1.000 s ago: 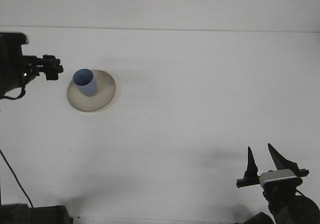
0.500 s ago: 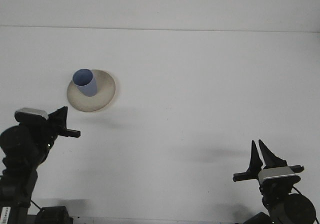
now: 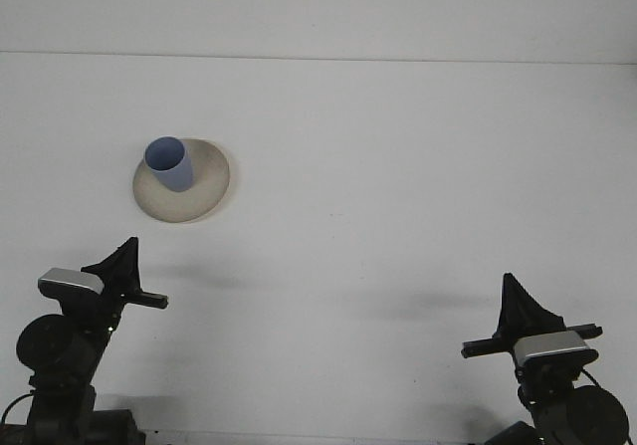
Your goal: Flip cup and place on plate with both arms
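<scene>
The blue cup stands mouth-up on the beige plate, while the left gripper and right gripper sit closed, holding nothing.

Setting: robotics lab test bench. Evidence: plain white table running to a seam at the far edge against a blank white backdrop, no household furnishings. Two arm mounts at the near edge. Props limited to one blue cup upright on a beige plate.
</scene>
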Tool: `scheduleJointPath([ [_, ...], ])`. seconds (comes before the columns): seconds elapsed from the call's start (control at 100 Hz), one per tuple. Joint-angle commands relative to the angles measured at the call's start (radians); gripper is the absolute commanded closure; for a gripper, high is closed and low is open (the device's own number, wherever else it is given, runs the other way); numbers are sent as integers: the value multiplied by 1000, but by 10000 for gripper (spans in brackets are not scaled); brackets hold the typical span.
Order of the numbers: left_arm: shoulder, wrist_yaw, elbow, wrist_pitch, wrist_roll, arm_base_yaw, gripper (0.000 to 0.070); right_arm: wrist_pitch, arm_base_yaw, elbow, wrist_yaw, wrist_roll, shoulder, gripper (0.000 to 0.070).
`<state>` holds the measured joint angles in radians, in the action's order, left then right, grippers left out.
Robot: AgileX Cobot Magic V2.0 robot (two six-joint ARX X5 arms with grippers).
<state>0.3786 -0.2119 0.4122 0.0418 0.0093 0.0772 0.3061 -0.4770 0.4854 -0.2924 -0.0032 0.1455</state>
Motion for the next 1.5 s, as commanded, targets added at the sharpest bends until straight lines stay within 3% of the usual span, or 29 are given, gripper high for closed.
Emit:
scheduleJointPath([
  [0.0,-9,2,12,12,-2,1,688,-14,-4,-2,-3,-4,-1,695],
  [0.73,-43,7,-1,13,1,-8,689,-19,-4,-2,-3,-4,-1,695],
  [0.92,-150,167,-171,112,22,-76,689,-18,-4,-2,-3,-4,-1,695],
  [1.22,-379,188,-366,132,-3,-79,689,-18,-4,-2,-3,-4,-1,695],
  [1.49,-376,191,-399,126,-37,-78,688,-22,-4,-2,-3,-4,-1,695],
])
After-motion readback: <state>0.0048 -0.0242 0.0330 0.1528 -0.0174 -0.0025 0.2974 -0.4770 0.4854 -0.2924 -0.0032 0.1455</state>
